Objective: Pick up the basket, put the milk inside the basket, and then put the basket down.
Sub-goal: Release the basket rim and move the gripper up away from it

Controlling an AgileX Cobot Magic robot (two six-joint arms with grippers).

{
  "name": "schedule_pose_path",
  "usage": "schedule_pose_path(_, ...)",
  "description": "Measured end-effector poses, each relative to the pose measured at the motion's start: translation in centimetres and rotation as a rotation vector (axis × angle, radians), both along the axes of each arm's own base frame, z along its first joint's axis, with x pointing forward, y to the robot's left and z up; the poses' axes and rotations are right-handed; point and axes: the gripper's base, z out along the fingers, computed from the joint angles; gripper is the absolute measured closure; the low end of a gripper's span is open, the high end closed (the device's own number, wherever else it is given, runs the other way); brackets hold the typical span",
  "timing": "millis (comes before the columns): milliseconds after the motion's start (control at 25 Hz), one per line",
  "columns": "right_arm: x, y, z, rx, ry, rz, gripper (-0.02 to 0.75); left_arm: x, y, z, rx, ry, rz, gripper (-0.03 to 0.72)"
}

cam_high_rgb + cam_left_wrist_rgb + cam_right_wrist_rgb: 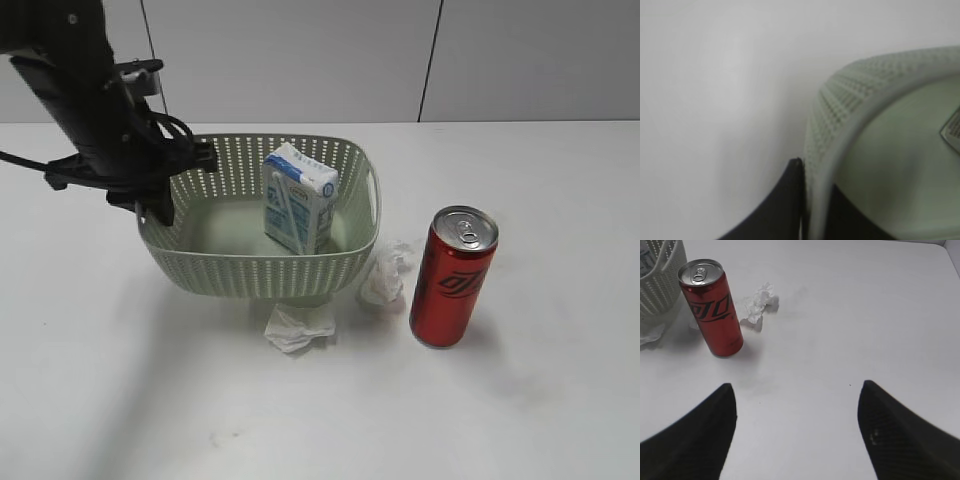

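Observation:
The pale green basket (262, 268) is held up over the middle of the white table. The white-and-blue milk carton (297, 197) stands upright inside it. My left gripper (160, 205) is shut on the basket's left rim; in the left wrist view its two dark fingers (816, 180) pinch the basket wall (840, 107) between them. My right gripper (796, 387) is open and empty above bare table; it is out of the exterior view. A corner of the basket (657, 275) shows at the top left of the right wrist view.
A tall red soda can (453, 277) stands right of the basket and also shows in the right wrist view (712, 307). Crumpled white tissues lie at the basket's front (298, 328) and right (387, 273), one visible beside the can (759, 301).

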Motion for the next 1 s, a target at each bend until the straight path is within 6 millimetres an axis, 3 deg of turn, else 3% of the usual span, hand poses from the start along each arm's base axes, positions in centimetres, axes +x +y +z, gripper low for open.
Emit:
schedule_pose_path(360,0.0,0.0,0.0,0.0,0.001,0.0,0.147,6.1,-1.5,-2.2,0.0,-0.02,-0.013,0.682)
schedule_pose_path(680,0.0,0.0,0.0,0.0,0.0,0.0,0.147,7.2,-1.7,-3.4,-0.001,-0.036,-0.039,0.664)
schedule_pose_path(800,0.0,0.0,0.0,0.0,0.0,0.0,0.147,7.4,-1.9,-3.2,-0.018,-0.046,-0.034,0.536)
schedule_pose_path(1000,0.0,0.0,0.0,0.0,0.0,0.0,0.147,7.4,-2.0,-3.1,-0.034,-0.045,-0.027,0.241)
